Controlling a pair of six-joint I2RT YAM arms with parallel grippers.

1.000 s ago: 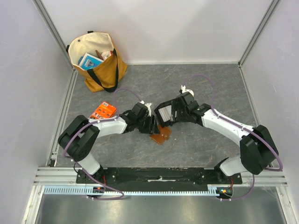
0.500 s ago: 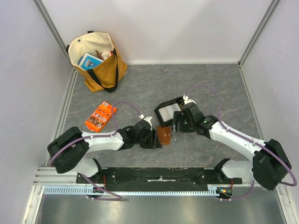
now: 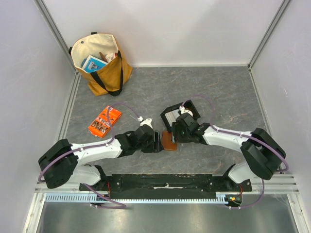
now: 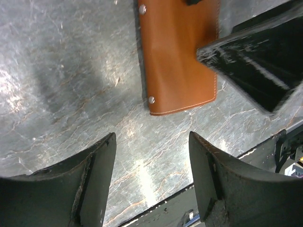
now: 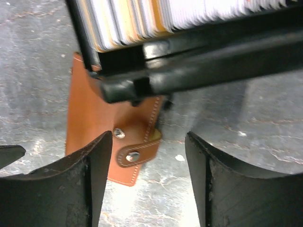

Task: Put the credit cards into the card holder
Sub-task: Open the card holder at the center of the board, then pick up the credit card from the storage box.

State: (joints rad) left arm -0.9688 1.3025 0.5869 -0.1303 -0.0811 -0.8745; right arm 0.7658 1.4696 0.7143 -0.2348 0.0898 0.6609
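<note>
Top view: card holder (image 3: 169, 141) sits on the table (image 3: 218, 92) between left end effector (image 3: 159, 142) and right end effector (image 3: 175, 135), partly covered. Left wrist: fingers (image 4: 94, 179) spread, empty, holder cut off. Right wrist: spread too; blurry black tray (image 5: 199, 71) of credit cards (image 5: 142, 19) overlaps holder.

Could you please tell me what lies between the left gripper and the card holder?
Only bare grey table, seen in the left wrist view: the left gripper, jaws open, sits just short of the card holder.
</note>
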